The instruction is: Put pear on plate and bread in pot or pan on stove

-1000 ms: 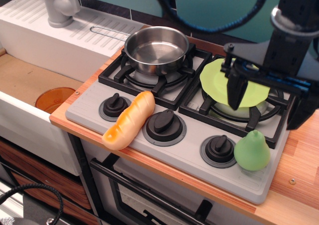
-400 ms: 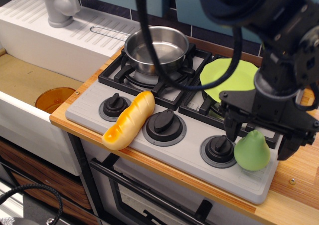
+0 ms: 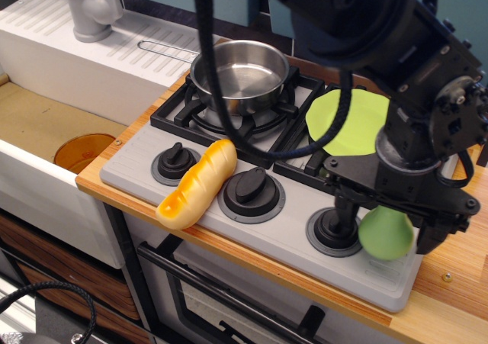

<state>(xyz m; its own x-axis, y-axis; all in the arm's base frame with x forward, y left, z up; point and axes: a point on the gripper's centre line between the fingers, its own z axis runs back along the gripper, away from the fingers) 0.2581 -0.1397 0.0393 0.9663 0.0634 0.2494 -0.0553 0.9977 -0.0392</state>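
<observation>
The black claw [image 3: 383,223], fingers apart, straddles the small light-green plastic pear [image 3: 386,234] at the grey stove's [image 3: 282,233] front right corner. It should close centred on the belly, since smooth plastic may slip.

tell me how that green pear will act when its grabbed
The pear looks smooth and glossy, so it may slip between the fingers of the tool set either side of it. Its round bottom suggests it could roll or tip if nudged. It seems rigid and probably light.
</observation>
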